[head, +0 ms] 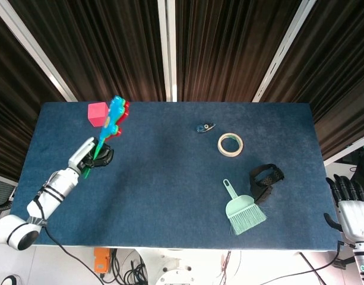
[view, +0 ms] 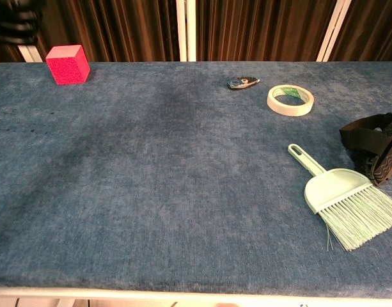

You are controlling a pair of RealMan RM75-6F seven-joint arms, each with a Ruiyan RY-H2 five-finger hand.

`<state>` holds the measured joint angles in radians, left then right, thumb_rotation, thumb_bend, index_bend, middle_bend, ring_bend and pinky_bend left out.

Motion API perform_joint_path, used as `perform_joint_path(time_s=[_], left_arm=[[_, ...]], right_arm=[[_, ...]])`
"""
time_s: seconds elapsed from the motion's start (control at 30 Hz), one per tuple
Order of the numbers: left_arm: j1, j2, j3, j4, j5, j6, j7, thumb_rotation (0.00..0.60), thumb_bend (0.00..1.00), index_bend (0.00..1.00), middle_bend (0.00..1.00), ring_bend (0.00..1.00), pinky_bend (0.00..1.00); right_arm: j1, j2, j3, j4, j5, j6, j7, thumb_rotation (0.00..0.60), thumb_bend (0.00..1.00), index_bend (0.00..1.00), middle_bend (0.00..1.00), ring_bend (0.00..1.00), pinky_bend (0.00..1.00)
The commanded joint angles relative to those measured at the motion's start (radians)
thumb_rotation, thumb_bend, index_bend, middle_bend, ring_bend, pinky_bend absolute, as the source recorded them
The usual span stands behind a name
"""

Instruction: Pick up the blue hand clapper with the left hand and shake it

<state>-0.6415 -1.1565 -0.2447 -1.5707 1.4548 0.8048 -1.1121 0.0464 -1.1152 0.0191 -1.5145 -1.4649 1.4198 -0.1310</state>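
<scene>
A: Left hand (head: 91,157), state?
B: Closed round the green handle of the blue hand clapper (head: 113,116); clapper lifted clear of the bench (head: 170,178), tilted up and to the right from the grip. Blue paddle in front, red paddle showing behind it.

A: Position of clapper relative to other items?
B: In head view, paddle end just right of the pink cube (head: 97,113), overlapping the far left part of the bench. Contact with the cube not determinable from this angle.

A: Chest view of that hand?
B: Only a dark blurred shape at the top left corner; grip not readable there. Cube (view: 68,64) resting on the bench near the far left edge.

A: Right hand (head: 350,205), state?
B: Off the right edge of the bench, low in head view. Dark fingers pointing upward and slightly apart, holding nothing. Not shown in chest view.

A: Remaining items on the bench?
B: Roll of tape (head: 230,144) lying flat at right of centre. Small dark object (head: 204,127) just beyond it toward the far edge, well apart from the clapper. Green hand brush (head: 243,211) near the front right, bristles toward the near edge. Black strap (head: 265,180) just right of the brush handle, near but not clearly touching
</scene>
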Motion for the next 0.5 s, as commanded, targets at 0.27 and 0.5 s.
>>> perform_joint_path(time_s=[0.27,0.5], left_arm=[[-0.064,0.008,0.074,-0.031,-0.179,-0.133,0.874,0.600,0.71,1.00,1.00,1.00,1.00],[0.081,-0.122,-0.124,-0.049,-0.089,0.362,0.289,0.600,0.70,1.00,1.00,1.00,1.00]], right_arm=[[0.003,0.002,-0.003,-0.008,-0.004,-0.009,0.032,0.600,0.18,0.00,0.00,0.00,0.00],[0.003,0.002,-0.007,-0.005,-0.018,-0.008,0.070,0.600,0.18,0.00,0.00,0.00,0.00]])
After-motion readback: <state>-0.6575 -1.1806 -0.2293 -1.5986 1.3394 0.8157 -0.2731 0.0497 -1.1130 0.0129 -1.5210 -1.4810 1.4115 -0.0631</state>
